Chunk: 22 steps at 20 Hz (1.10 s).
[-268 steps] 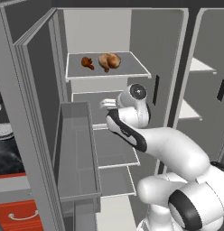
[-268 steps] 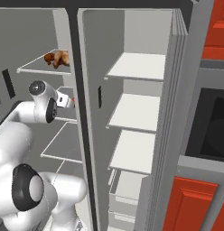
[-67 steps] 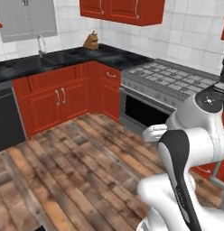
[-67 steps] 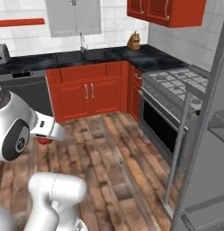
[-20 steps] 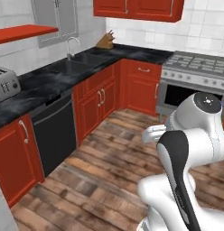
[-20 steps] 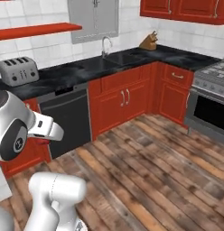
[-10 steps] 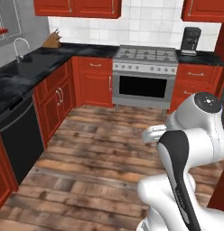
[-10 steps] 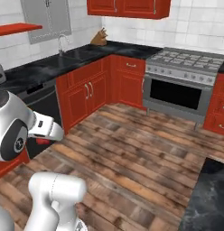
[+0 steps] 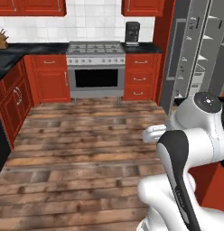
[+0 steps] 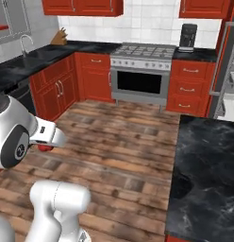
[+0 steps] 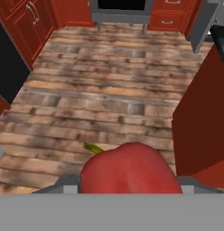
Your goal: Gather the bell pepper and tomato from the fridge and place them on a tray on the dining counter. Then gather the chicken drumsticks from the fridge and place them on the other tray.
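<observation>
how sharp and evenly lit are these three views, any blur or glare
Left base view: flat, even rendered light, no glare, soft shadowless floor; the stove reads clearly. Right base view: the same flat light, with the dining counter showing pale veins, not reflections. Hand view: coarser and slightly blurred, the red bell pepper looming large and soft-edged at the bottom, the floor behind it smeared.

Black marble dining counter (image 10: 204,160) at right, wood plank floor (image 9: 82,149) below.
</observation>
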Available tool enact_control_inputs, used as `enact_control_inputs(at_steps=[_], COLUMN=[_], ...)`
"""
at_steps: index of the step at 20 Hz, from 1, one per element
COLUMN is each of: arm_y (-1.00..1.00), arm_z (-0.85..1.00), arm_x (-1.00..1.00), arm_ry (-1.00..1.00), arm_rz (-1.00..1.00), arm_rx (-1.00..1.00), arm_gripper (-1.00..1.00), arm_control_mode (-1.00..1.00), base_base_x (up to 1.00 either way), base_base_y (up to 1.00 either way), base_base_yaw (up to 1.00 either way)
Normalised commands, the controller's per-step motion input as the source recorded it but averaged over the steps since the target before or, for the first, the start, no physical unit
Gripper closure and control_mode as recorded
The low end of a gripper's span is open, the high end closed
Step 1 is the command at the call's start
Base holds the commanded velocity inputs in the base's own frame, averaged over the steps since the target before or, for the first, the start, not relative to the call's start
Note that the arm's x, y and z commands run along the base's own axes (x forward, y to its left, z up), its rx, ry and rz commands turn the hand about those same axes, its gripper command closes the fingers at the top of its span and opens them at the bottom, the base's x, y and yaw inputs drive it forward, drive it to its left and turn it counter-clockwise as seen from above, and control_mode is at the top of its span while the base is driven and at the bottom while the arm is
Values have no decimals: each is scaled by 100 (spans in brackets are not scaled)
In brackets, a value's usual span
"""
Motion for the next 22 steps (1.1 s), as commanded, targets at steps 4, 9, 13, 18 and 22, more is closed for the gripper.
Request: enact_control_inputs(at_steps=[4, 9, 13, 18, 22], arm_y=[0, 0, 0, 0, 0], arm_z=[0, 0, 0, 0, 0], arm_x=[0, 0, 0, 0, 0], arm_ry=[0, 0, 0, 0, 0], arm_rz=[0, 0, 0, 0, 0], arm_rx=[0, 0, 0, 0, 0], arm_gripper=[100, 100, 100, 100, 100], arm_control_mode=[100, 100, 100, 100, 100], base_base_x=[-96, -99, -52, -42, 3], base_base_y=[40, 4, -23, -54, -81], base_base_yaw=[-37, -17, -8, -7, -2])
